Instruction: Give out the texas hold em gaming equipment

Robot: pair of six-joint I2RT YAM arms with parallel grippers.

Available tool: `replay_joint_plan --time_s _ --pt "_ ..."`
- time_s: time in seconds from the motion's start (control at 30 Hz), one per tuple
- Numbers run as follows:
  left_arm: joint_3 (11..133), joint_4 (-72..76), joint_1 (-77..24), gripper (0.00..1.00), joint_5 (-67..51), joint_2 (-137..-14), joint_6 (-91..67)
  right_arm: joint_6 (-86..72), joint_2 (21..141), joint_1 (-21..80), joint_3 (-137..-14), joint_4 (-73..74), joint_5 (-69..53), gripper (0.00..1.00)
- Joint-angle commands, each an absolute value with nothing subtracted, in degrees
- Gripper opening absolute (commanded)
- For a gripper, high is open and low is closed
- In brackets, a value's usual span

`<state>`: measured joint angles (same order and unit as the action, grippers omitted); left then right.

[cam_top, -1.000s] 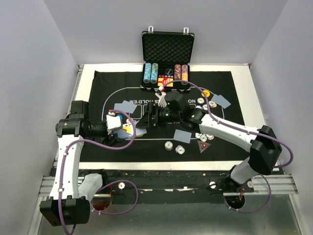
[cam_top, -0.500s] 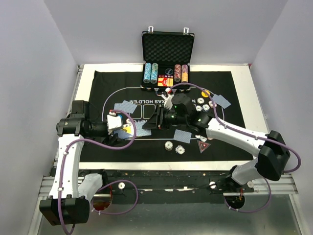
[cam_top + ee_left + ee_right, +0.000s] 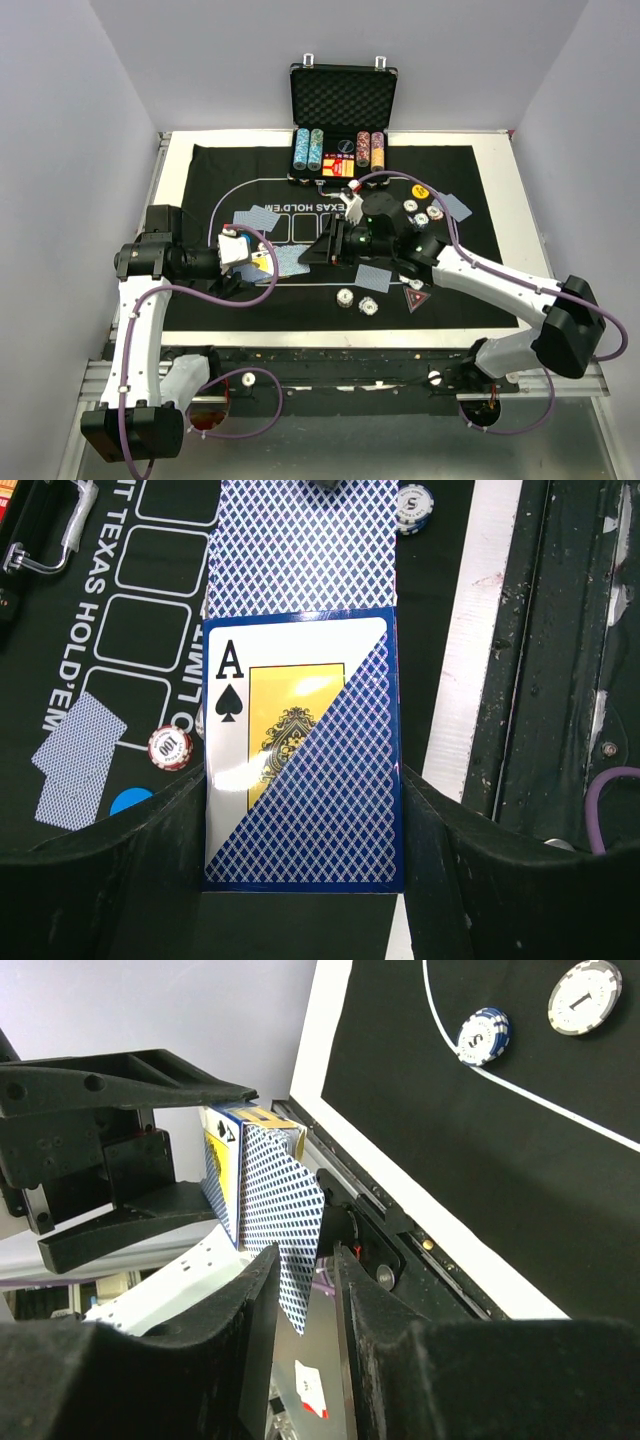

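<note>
Starting at the left, the left gripper (image 3: 300, 780) is clamped on a blue-and-yellow card box printed with an ace of spades (image 3: 300, 820). It holds the box over the left part of the black felt mat printed "NO LIMIT TEXAS HOLD'EM" (image 3: 60, 630). A blue-backed playing card with a diamond lattice (image 3: 300, 540) reaches out from the box's far end, and how many cards lie inside is hidden. The right gripper (image 3: 305, 1255), near the mat's middle, is closing its fingers on the free end of that card. At the far edge the black foam-lined case (image 3: 343, 98) stands open, with two teal chip rows on its left and red and orange rows on its right. The items in its centre are too small to make out. Loose on the mat lie other blue-backed cards (image 3: 372, 277), small striped poker chips (image 3: 345, 297) near the front edge, a red triangular marker (image 3: 415, 297) beside them, and a yellow round button (image 3: 423, 192) farther back.
</note>
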<state>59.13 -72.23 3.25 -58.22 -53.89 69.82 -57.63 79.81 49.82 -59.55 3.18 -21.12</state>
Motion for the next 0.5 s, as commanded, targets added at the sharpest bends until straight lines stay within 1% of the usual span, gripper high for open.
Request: replay_joint_plan --time_s 0.0,0.13,0.2,0.23,0.3,0.47 --pt "60.12 -71.10 3.16 0.46 -61.61 -53.00 69.87 -58.18 77.52 49.22 -58.36 4.48 -21.88 0.34" --pt "60.29 -71.01 3.08 0.46 -61.70 -53.09 69.61 -58.62 77.17 49.04 -58.01 4.13 -22.67 0.27" --pt "60.38 -70.93 3.16 0.46 -61.79 -53.26 69.61 -58.97 76.99 48.96 -57.83 4.04 -22.94 0.22" --pt "60.38 -70.84 3.08 0.46 -61.79 -53.17 69.52 -59.32 76.82 48.87 -57.75 3.96 -23.03 0.17" --pt "60.38 -70.93 3.16 0.46 -61.70 -53.17 69.52 -59.67 76.47 48.43 -57.40 3.78 -23.29 0.11" --pt "60.38 -70.66 3.08 0.46 -61.52 -53.17 69.43 -60.73 74.62 46.32 -55.82 3.69 -24.43 0.01"
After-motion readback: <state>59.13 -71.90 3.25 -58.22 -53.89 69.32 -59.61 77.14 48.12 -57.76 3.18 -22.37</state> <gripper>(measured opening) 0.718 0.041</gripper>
